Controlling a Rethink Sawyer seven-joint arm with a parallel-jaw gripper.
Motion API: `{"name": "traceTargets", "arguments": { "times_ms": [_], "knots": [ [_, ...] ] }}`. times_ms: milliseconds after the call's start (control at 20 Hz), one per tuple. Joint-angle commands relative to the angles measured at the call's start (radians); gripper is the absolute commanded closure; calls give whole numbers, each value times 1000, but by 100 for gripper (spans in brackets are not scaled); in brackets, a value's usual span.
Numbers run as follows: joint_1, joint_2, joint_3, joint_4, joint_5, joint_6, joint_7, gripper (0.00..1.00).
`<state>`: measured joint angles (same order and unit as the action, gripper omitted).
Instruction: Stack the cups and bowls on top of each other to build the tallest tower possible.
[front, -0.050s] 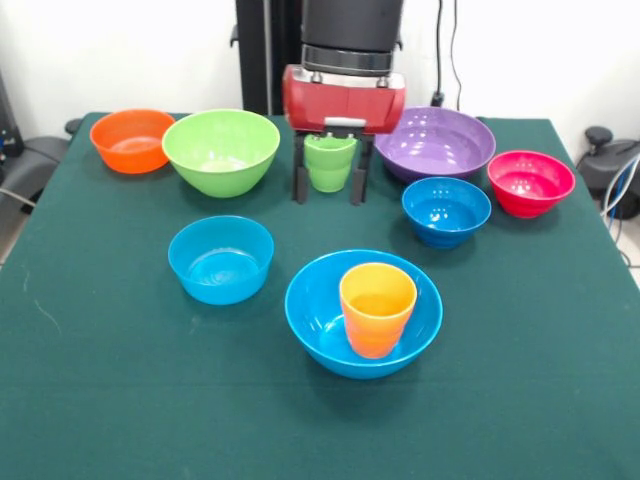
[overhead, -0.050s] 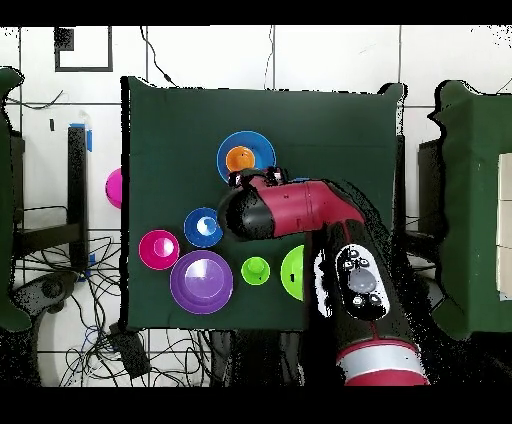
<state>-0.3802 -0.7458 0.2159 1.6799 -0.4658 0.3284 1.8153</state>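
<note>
My gripper (front, -0.050s: 329, 190) hangs over the middle of the table, its black fingers (front, -0.050s: 300, 172) spread wide. The light green cup (front, -0.050s: 330, 163) (overhead, -0.050s: 256, 270) shows upright between them; it stands well behind them. The orange-yellow cup (front, -0.050s: 377, 308) (overhead, -0.050s: 240, 158) stands inside the large blue bowl (front, -0.050s: 312, 310) (overhead, -0.050s: 225, 150) at the near middle. Spread around are a lime green bowl (front, -0.050s: 221, 150) (overhead, -0.050s: 292, 270), a purple bowl (front, -0.050s: 436, 143) (overhead, -0.050s: 202, 282), an orange bowl (front, -0.050s: 131, 140), a pink-red bowl (front, -0.050s: 530, 182) (overhead, -0.050s: 159, 249) and two small blue bowls (front, -0.050s: 220, 259) (front, -0.050s: 446, 210) (overhead, -0.050s: 203, 227).
All of it rests on a dark green tablecloth (front, -0.050s: 120, 380) (overhead, -0.050s: 170, 130). In the overhead view the red arm (overhead, -0.050s: 300, 210) covers the orange bowl and one small blue bowl. Dark chairs (front, -0.050s: 610, 160) and cables flank the table.
</note>
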Motion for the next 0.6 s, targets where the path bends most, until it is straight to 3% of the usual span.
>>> {"name": "traceTargets", "arguments": {
  "times_ms": [50,600],
  "knots": [
    [6,32,90,86,-44,84,-71,0],
    [44,92,69,92,-27,-7,32,0]
  ]
}}
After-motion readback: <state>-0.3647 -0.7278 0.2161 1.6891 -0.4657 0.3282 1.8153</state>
